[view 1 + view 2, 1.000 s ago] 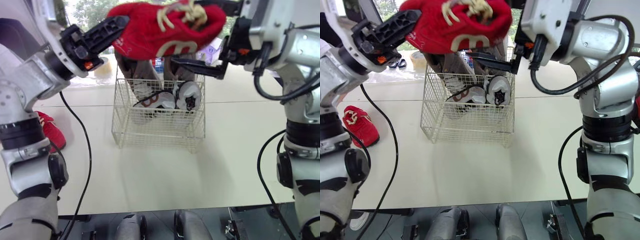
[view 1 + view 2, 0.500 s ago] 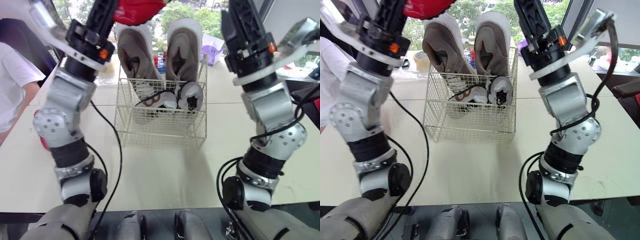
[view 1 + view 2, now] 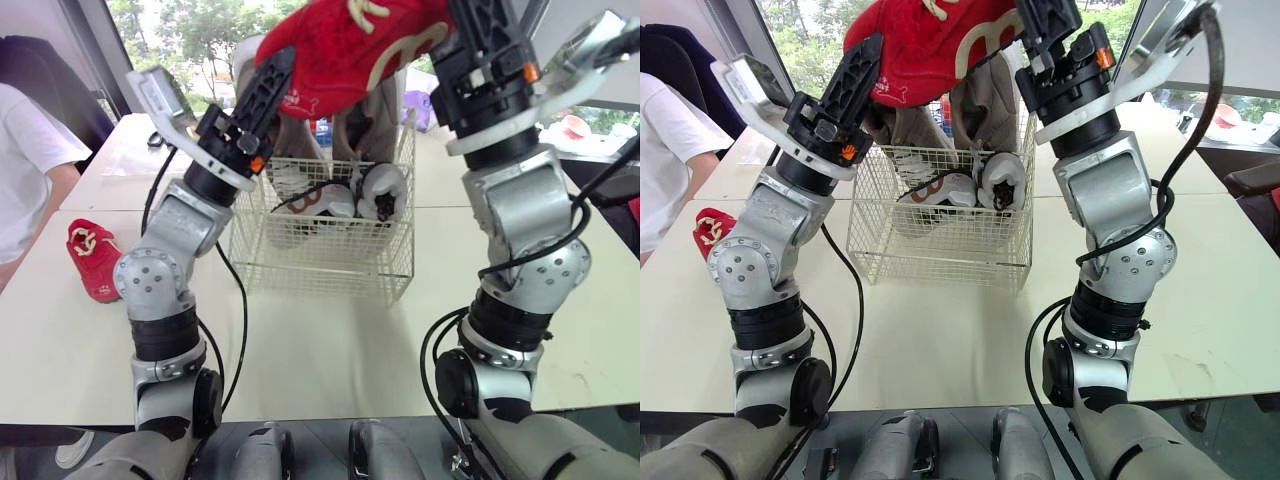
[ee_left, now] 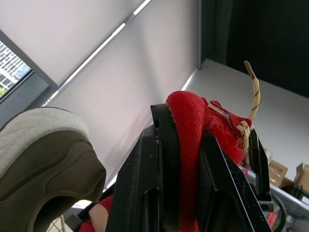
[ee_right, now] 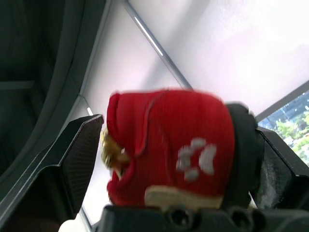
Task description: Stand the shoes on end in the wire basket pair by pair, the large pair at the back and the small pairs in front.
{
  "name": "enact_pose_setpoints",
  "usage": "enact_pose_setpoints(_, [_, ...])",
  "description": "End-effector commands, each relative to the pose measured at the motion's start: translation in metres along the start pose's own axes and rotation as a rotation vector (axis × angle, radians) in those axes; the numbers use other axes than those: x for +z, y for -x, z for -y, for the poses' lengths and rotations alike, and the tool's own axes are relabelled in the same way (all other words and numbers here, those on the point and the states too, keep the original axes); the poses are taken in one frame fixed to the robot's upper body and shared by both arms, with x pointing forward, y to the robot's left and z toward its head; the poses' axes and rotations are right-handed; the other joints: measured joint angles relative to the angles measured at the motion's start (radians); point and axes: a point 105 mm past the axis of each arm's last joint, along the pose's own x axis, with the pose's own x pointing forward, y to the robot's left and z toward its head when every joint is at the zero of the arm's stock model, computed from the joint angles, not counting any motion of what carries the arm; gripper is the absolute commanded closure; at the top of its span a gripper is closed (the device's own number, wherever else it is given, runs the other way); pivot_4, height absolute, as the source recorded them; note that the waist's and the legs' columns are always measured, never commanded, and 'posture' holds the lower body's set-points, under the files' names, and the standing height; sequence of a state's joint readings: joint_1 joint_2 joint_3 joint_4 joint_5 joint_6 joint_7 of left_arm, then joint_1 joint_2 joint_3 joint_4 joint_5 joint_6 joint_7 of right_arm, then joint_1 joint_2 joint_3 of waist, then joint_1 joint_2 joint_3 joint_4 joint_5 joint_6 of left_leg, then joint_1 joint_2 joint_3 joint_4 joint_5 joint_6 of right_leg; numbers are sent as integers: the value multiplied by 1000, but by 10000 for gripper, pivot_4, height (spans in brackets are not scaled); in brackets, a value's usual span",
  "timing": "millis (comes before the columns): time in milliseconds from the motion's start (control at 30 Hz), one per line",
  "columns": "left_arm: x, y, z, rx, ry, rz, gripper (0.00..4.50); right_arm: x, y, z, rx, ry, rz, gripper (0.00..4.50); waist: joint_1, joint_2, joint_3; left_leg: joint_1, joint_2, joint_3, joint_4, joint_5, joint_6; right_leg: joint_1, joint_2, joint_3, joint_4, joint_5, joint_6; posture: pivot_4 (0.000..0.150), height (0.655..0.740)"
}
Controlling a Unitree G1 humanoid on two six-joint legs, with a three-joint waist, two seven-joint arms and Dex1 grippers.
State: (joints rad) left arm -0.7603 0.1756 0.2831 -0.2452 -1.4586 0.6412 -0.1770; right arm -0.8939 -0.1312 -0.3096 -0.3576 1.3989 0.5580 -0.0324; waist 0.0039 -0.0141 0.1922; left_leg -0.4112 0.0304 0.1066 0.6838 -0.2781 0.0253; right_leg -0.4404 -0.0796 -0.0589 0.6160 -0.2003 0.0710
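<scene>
Red shoe (image 3: 350,45): held in the air above the back of the wire basket (image 3: 320,262), laces up.
Left fingers (image 4: 154,164): the left gripper (image 4: 203,125) is clamped on one end of the red shoe.
Right fingers (image 5: 77,154): the right gripper (image 5: 166,121) is spread wide, and the shoe's other end spans the gap.
Basket contents: large tan shoes (image 3: 985,105) on end at the back, small white-and-black shoes (image 3: 382,190) in front of them.
Other red shoe (image 3: 92,262): lies on the bench (image 3: 330,345) near its left edge, well apart from the basket.
Person (image 3: 30,170): white sleeve beside the bench's left edge.
</scene>
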Motion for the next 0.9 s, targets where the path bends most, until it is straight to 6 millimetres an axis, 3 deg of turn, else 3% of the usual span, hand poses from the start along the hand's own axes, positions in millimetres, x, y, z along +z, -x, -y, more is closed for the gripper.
enact_pose_setpoints(33, [0,-2,8,-21,-47,-12,42750,5,-5,-19,83,6,16,13476,0,0,0,0,0,0,0,0,0,0,0,0,0,0,0,1500,7400])
enact_pose_setpoints(100, [-1,-1,6,-13,-61,-22,42750,5,-5,-19,85,4,14,21696,0,0,0,0,0,0,0,0,0,0,0,0,0,0,0,1500,7400])
enact_pose_setpoints(233, [-4,4,5,6,-102,-45,23774,4,-7,-20,91,-6,10,34500,-1,0,0,0,0,0,0,0,0,0,0,0,0,0,0,1500,7400])
enact_pose_setpoints(367, [-5,17,3,57,-166,-89,2350,14,-11,-22,98,-9,41,34681,-4,0,0,0,0,0,0,0,0,0,0,0,0,0,0,1500,7400])
enact_pose_setpoints(400, [-5,24,1,85,-189,-107,722,20,-12,-23,101,-6,54,34681,-9,0,0,0,1,0,0,0,0,0,0,0,0,0,0,1500,7400])
enact_pose_setpoints(533, [-10,50,-5,195,-319,-229,722,41,-14,-25,127,43,57,34681,-17,0,0,0,1,-1,-1,0,0,0,0,0,0,0,0,1500,7400])
enact_pose_setpoints(633, [-6,72,-6,299,-435,-289,722,53,-6,-25,166,182,-59,34681,-15,1,1,0,1,0,-2,-1,1,-1,0,0,-1,0,0,1500,7400])
enact_pose_setpoints(833, [-14,95,-3,427,-502,-347,722,34,26,-11,214,435,-519,34681,-15,1,0,-1,0,0,-2,-2,2,-1,-2,0,-4,-3,-4,1500,7400])
enact_pose_setpoints(900, [-27,108,-2,468,-491,-384,722,21,38,-2,220,492,-672,34681,-19,1,0,-1,1,0,-2,-2,3,-1,-2,1,-4,-3,-5,1500,7400])
